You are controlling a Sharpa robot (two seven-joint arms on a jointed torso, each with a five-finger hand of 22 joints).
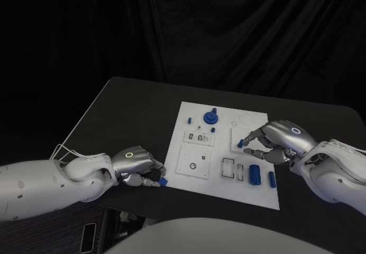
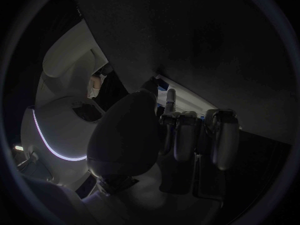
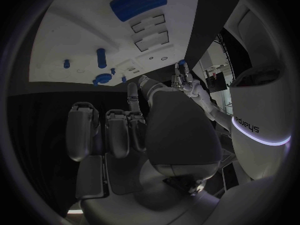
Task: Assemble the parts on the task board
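Note:
The white task board (image 1: 200, 182) lies mid-table. My left hand (image 1: 139, 168) sits at the board's near left corner and pinches a small blue part (image 1: 162, 181) at its fingertips; the right wrist view shows that hand (image 3: 189, 87) with the part (image 3: 182, 63) at its fingertips. My right hand (image 1: 279, 139) hovers over the board's right side with its fingers curled. Its fingertips are at a small blue part (image 1: 241, 142), and I cannot tell whether it is held. A round blue knob (image 1: 210, 116) stands at the board's far end. Two blue cylinders (image 1: 254, 173) lie near the front right.
The board carries several rectangular recesses (image 1: 193, 160) and small blue pegs (image 1: 212, 129). In the right wrist view a large blue piece (image 3: 139, 1) and upright pegs (image 3: 101, 57) show on the board. The black table (image 1: 129, 121) extends left of the board.

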